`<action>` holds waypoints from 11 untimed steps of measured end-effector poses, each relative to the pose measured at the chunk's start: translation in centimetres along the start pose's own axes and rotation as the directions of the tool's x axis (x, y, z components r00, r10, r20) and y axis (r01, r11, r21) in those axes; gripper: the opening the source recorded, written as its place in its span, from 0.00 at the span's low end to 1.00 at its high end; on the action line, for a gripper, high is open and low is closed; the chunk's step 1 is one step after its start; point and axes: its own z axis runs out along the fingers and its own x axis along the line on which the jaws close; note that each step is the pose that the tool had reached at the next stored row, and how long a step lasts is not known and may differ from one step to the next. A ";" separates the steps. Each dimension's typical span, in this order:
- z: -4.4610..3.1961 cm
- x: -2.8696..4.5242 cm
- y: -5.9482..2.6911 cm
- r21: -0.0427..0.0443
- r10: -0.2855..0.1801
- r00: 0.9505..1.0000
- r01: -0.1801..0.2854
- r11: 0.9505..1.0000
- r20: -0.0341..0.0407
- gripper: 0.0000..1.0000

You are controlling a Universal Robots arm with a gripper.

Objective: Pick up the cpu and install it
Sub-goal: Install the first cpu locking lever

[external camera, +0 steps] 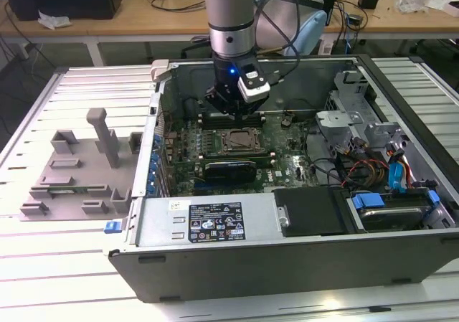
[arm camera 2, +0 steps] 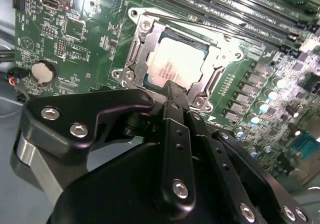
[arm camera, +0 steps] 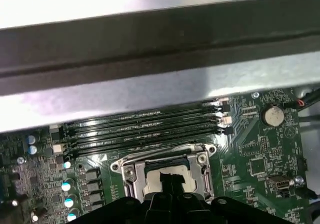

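Observation:
The cpu [arm camera 2: 175, 64], a flat square chip with a shiny silver top, lies flat inside the dark metal-framed socket [arm camera 2: 137, 44] on the green motherboard. In the first wrist view the cpu [arm camera: 159, 179] shows within the socket frame [arm camera: 129, 171], partly covered by my fingertips. My gripper [arm camera 2: 172, 92] hangs just above the chip's near edge, its black fingers drawn together and apart from the chip. In the exterior view my gripper [external camera: 231, 111] sits inside the open computer case, just behind and above the socket [external camera: 240, 141].
Memory slots [arm camera: 140, 131] run beside the socket, close to the case wall [arm camera: 160, 89]. A coin battery [arm camera 2: 42, 73] sits on the board. A drive cage and cables [external camera: 358, 132] fill the case at the exterior view's right. A grey tray [external camera: 72, 186] lies outside, on its left.

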 end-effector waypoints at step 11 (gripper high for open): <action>-0.10 -0.79 -1.56 0.000 -0.039 0.999 0.039 0.999 -0.018 0.11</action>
